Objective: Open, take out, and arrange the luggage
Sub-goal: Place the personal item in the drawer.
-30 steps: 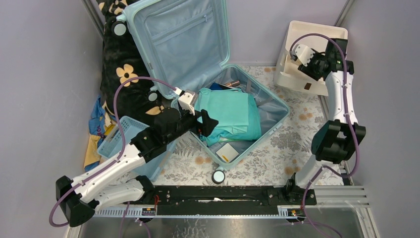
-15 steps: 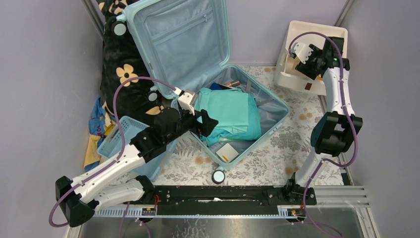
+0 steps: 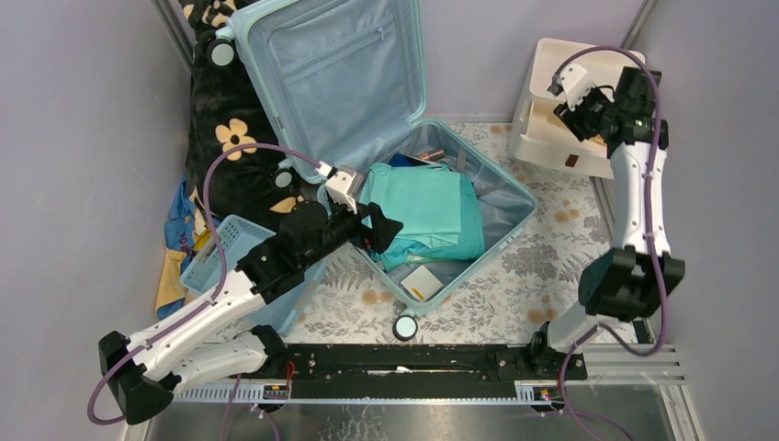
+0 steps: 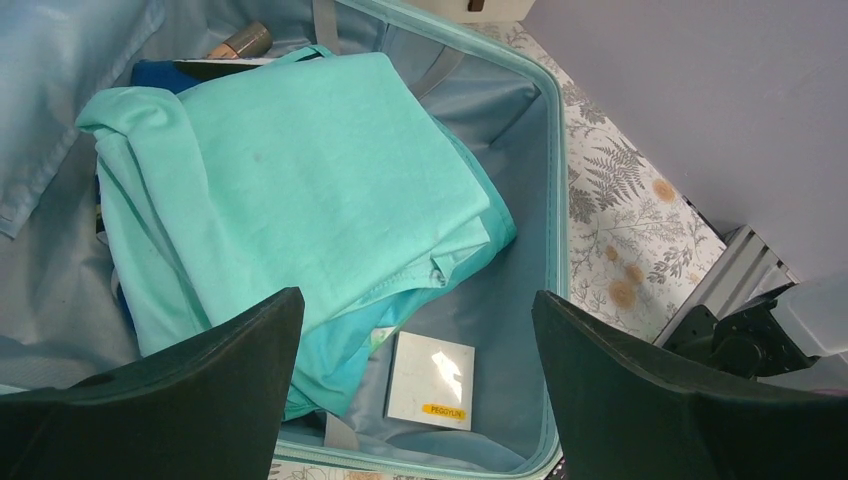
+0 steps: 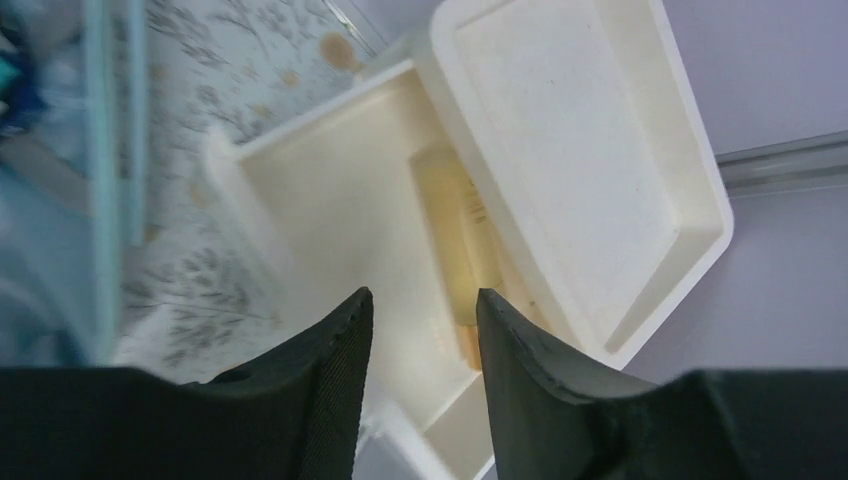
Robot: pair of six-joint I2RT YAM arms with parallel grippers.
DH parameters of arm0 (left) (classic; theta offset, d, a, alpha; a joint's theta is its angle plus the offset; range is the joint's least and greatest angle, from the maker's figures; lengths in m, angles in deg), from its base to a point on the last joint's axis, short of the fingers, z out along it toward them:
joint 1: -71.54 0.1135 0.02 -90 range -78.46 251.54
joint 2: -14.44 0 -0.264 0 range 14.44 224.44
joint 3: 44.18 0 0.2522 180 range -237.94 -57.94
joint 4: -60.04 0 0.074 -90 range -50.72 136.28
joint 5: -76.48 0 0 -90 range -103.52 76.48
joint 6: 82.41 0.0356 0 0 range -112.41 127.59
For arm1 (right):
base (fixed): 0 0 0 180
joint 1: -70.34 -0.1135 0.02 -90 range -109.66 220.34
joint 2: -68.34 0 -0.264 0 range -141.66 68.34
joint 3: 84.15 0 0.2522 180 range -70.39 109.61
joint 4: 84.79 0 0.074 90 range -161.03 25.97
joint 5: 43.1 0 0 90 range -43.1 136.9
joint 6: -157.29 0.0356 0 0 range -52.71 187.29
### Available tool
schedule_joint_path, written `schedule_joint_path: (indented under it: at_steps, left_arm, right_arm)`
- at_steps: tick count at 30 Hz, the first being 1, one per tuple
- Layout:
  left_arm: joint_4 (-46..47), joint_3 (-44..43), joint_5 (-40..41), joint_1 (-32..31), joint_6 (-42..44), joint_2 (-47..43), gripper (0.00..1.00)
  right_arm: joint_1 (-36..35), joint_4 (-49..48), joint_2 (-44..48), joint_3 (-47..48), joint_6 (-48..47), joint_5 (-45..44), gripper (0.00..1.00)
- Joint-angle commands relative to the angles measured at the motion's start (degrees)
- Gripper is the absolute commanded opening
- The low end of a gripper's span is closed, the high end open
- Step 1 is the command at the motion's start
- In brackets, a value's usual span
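fingers [image 4: 200, 400] of left gripper [image 4: 417, 300] gape over luggage [image 4: 556, 220].

Luggage [image 3: 522, 198] lies open mid-desk [image 3: 551, 248], lid [image 3: 340, 73] leaning up behind; folded clothes [image 3: 427, 211] inside, a flat packet [image 3: 423, 282] in its near corner. Basket [image 3: 220, 243] sits left, drawer unit [image 3: 542, 147] far right.

Soft, even, fairly bright light falls from above and leaves only faint shadows. The top view is sharp throughout, with a dull sheen on the metal plate [image 3: 413, 423] at the near edge. In the left wrist view the teal cloth [image 4: 300, 170] is crisp, a white packet [image 4: 430, 378] glares, and the left fingers [image 4: 190, 400] are dark and featureless. The right wrist view is smeared: the luggage [image 5: 105, 150] at left blurs, the cream drawer unit [image 5: 580, 150] looks washed out, and the right fingers [image 5: 310, 400] are soft.
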Motion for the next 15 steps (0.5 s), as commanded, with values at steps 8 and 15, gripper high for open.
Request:
schedule_joint_path:
  at_steps: [8, 15]
  left_arm:
    - [3.19, 2.32, 0.44, 0.48, 0.09, -3.27, 0.91]
    - [3.27, 2.82, 0.35, 0.43, 0.19, -3.77, 0.91]
  right_arm:
    - [2.57, 9.02, 11.98, -16.58, 6.91, 12.43, 0.28]
    - [4.20, 3.76, 5.14, -19.62, 5.59, 5.80, 0.12]
